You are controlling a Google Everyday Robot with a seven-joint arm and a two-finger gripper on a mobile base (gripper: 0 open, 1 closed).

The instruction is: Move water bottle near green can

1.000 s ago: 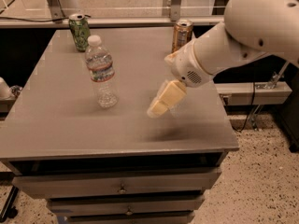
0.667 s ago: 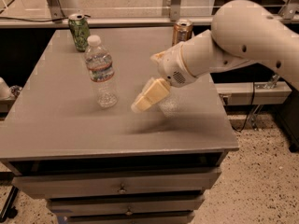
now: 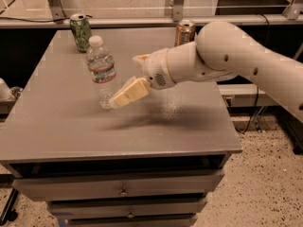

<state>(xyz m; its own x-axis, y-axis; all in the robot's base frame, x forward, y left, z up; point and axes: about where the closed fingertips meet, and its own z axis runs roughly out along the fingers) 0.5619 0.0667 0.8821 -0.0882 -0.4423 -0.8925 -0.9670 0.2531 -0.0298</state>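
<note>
Cream-tipped gripper (image 3: 127,94) low by base of clear ribbed plastic water bottle w/ white cap (image 3: 101,70), upright mid-left on grey tabletop (image 3: 66,126). It's open and not holding anything. Risk: low sideways nudge tips tall bottle, or rolls it into small green drink can (image 3: 81,32) at back-left edge.

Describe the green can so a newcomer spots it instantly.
On the grey table, look to the far left corner, beyond the clear ribbed water bottle beside the gripper. The small green can with pale swirls stands there; the other can is gold-bronze.
</note>
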